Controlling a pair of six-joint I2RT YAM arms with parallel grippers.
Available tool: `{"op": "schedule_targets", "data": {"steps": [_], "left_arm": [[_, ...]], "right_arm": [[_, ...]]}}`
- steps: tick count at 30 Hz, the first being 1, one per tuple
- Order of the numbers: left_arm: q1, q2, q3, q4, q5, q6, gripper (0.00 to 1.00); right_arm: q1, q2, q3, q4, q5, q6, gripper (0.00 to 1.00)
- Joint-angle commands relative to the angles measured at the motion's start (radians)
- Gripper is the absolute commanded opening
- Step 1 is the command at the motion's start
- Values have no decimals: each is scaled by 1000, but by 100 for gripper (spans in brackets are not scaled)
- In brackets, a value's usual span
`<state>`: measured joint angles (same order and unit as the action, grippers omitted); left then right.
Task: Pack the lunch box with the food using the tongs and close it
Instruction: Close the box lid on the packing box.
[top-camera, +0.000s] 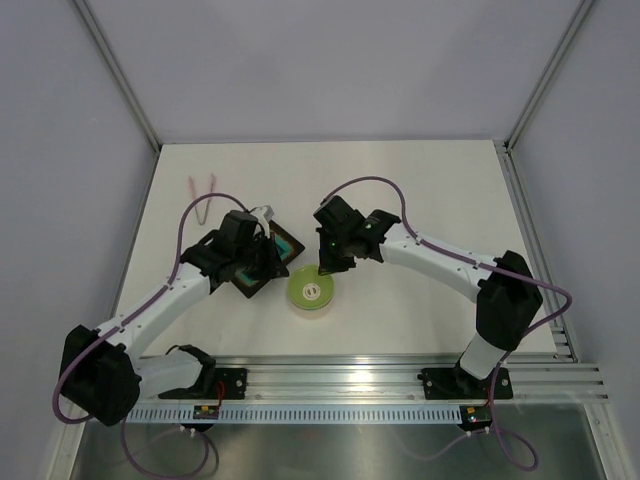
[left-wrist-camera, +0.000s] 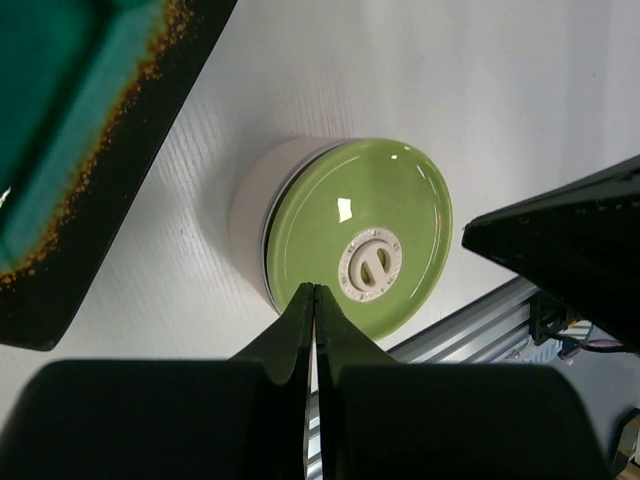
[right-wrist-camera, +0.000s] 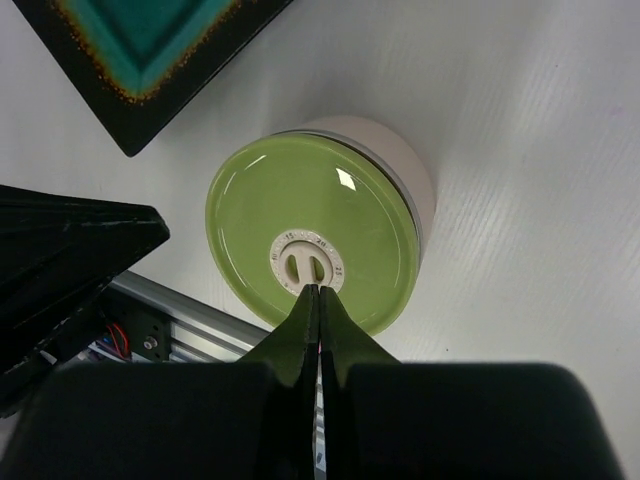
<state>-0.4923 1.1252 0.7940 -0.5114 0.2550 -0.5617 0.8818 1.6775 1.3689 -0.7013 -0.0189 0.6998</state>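
Lunch box: the small round lunch box with pale shiny sides sits on the white tabletop between the two arms, a little nearer their bases than the fingertips are.
Lid: the flat round lime-green lid lies level on the lunch box and covers its whole mouth. The white round knob at its centre faces up, so I judge the box closed.
Food: none shows anywhere. Any pieces would be inside the lunch box, and the lid hides that.
Left gripper: the left gripper hangs just left of the lunch box. Its black fingers are pressed together with nothing between them. Whether the tips touch the lid I cannot tell.
Right gripper: the right gripper is just beyond the lunch box on its right, aimed at the knob, with its fingers likewise together and empty. Both read as just shut and still moving, not grasping.
Tray: the square dark tray with the teal inside lies just left of the lunch box, partly under the left gripper. The part that shows is bare.
Tongs: the thin pale-pink V-shaped tongs lie well to the far left of the lunch box, out of both grips. That fits the packing being over.
Rail: the grooved metal rail runs on the near side of the lunch box and carries the arm bases.
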Motion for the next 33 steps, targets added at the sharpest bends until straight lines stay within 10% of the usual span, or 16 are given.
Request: {"op": "schedule_targets", "data": {"steps": [1, 15, 33], "left_arm": [[-8, 51, 79, 50, 16, 14, 0], [-45, 225, -39, 154, 60, -34, 0], [-48, 21, 71, -29, 75, 23, 0]], "right_arm": [[13, 10, 65, 3, 11, -25, 0], [14, 166, -91, 100, -50, 7, 0], [55, -59, -30, 22, 91, 1, 0]]}}
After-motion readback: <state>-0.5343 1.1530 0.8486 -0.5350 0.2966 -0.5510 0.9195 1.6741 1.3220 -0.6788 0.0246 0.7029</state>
